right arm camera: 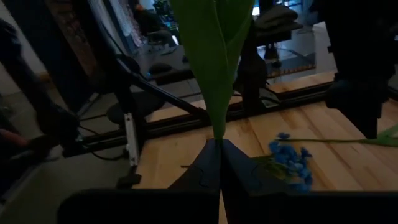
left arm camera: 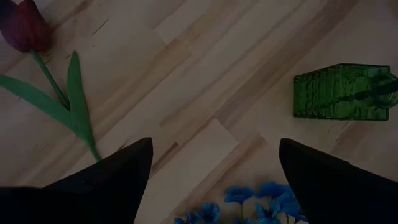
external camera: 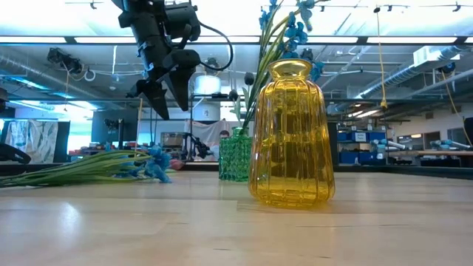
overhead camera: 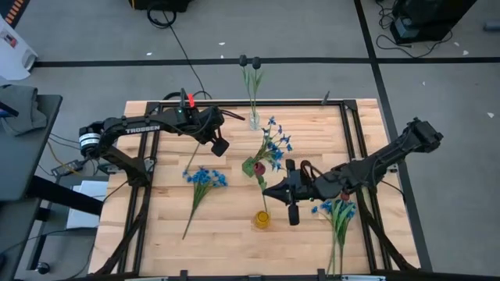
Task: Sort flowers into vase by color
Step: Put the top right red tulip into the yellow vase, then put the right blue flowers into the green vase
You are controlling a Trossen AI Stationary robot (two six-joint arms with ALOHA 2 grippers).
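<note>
My right gripper (overhead camera: pixel 268 190) (right arm camera: pixel 219 158) is shut on a red tulip flower (overhead camera: pixel 255 166) above the table's middle, just beyond the yellow vase (overhead camera: pixel 262 220) (external camera: pixel 290 133). A blue spray (overhead camera: pixel 274 144) stands in the green vase by its stem. The clear vase (overhead camera: pixel 255 119) (left arm camera: pixel 341 92) at the far edge holds thin dark-headed stems (overhead camera: pixel 250 62). One blue spray (overhead camera: pixel 206 178) (external camera: pixel 140 166) lies flat on the table left of middle, another (overhead camera: pixel 337 211) at the right. My left gripper (overhead camera: pixel 220 145) (left arm camera: pixel 214 180) hangs open above the wood, pointing steeply down, with nothing between its fingers. My right gripper pinches the tulip's green stem and leaf base (right arm camera: pixel 217 132) between its two fingertips. The fingers come in nearly level from the table's right side. The flower rises from the fingers, lifted clear of the table, its red bud (overhead camera: pixel 259 168) leaning toward the far edge.
A dark frame (overhead camera: pixel 234 105) runs around the wooden tabletop. Bare wood (overhead camera: pixel 219 234) lies at the near left. Beyond the table the low view shows a workshop with benches and equipment.
</note>
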